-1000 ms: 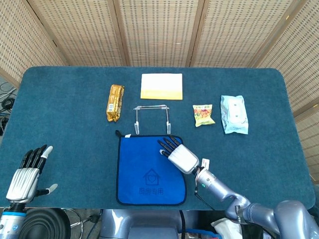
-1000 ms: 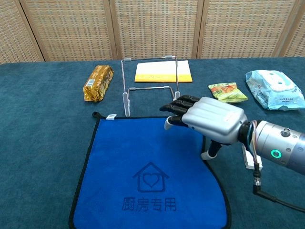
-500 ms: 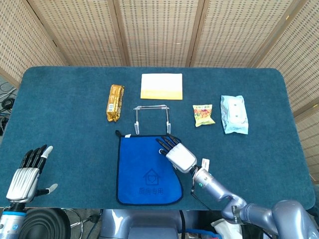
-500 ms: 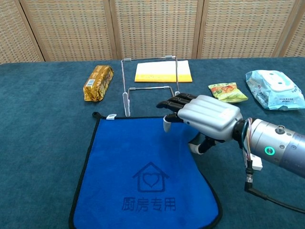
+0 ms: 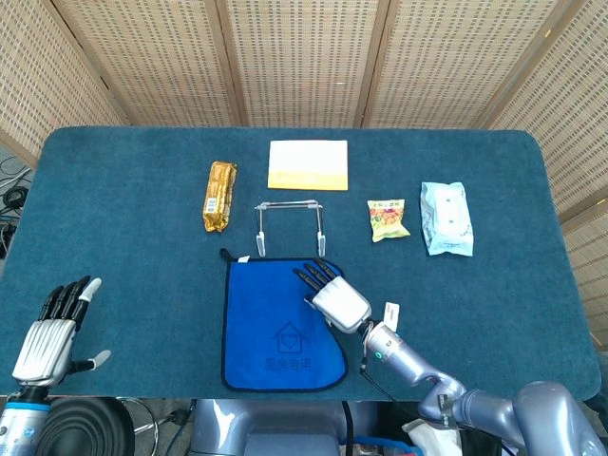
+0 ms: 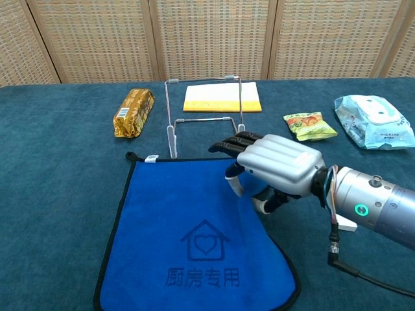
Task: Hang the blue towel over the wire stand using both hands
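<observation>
We see the dark fingers (image 6: pixel 235 142) of our right hand (image 6: pixel 280 165) stretched flat and pointing toward the upper left of the chest view, lying over the upper right part of the blue towel (image 6: pixel 188 240); the thumb curls underneath toward the cloth, and the towel's right edge looks gathered in beneath the palm, though we cannot tell whether the cloth is actually pinched. In the head view that same right hand (image 5: pixel 334 298) sits just below centre, on the towel's upper right corner area, with its silver forearm running off to the lower right. The blue towel (image 5: pixel 277 326) lies spread on the teal tabletop (image 5: pixel 123 218) in the lower middle of the head view, printed with a small house outline and a line of characters, a small loop at its upper left corner. Just above the towel, near the fingertips, stands the wire stand (image 5: pixel 289 224), upright, with nothing draped on it; in the chest view the wire stand (image 6: pixel 204 116) rises at upper centre. Our left hand (image 5: pixel 52 328) rests at the lower left corner of the head view, well apart from the towel, fingers spread and holding nothing. Further out, a gold snack bar (image 5: pixel 219 194) lies left of the stand, a yellow and white pad (image 5: pixel 308 164) above it, a small snack packet (image 5: pixel 388 218) to its right, and a pale blue wipes pack (image 5: pixel 446 218) at the right.
</observation>
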`<state>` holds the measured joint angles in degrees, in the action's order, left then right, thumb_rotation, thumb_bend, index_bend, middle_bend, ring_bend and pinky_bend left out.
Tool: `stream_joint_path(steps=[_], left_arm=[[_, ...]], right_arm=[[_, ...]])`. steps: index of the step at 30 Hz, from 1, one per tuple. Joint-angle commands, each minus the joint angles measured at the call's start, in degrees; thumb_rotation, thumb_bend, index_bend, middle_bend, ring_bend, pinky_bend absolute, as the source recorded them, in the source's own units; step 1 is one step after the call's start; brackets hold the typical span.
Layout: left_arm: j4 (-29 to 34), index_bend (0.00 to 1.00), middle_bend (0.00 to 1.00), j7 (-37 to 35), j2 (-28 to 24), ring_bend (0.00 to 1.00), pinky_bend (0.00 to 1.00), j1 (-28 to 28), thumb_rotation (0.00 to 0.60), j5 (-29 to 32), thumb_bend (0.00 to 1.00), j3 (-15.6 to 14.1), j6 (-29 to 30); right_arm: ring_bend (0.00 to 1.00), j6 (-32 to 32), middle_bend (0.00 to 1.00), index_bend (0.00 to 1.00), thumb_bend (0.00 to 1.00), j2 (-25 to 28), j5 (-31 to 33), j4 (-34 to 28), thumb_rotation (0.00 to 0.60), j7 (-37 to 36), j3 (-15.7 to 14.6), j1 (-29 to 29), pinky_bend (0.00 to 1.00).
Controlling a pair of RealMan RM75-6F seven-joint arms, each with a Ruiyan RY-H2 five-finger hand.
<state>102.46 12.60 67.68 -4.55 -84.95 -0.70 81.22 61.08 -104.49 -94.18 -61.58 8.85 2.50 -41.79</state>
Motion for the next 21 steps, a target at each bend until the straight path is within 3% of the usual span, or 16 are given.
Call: stream_joint_path(steps=[1, 10, 14, 21], left_arm=[[-0.1, 0.0, 0.0, 0.0, 0.0, 0.0, 0.0, -0.2, 0.6, 0.1, 0.03, 0.2, -0.2], [-2.9, 0.0, 0.0, -0.2, 0.8, 0.0, 0.0, -3.4, 0.6, -1.4, 0.06, 1.7, -2.6], [-15.1, 0.0, 0.0, -8.1, 4.2, 0.0, 0.0, -8.5, 0.6, -12.1, 0.08, 1.5, -2.7], [-29.8, 0.0, 0.0, -12.4, 9.7, 0.0, 0.0, -15.2, 0.6, -20.4, 0.1, 1.1, -3.8]], right_arm=[[0.0, 0.1, 0.08, 0.65, 0.5, 0.0, 0.1, 0.2, 0.6, 0.0, 0.0, 0.0, 0.05], [0.0, 0.4, 0.08, 0.66, 0.57, 0.2, 0.3, 0.2, 0.6, -0.5, -0.4, 0.1, 0.06], [0.0, 0.6, 0.08, 0.66, 0.57, 0.7, 0.4, -0.7, 0.6, -0.9, -0.2, -0.1, 0.06], [0.0, 0.6, 0.08, 0.66, 0.57, 1.1, 0.6, -1.4, 0.6, -1.1, -0.2, -0.2, 0.06]])
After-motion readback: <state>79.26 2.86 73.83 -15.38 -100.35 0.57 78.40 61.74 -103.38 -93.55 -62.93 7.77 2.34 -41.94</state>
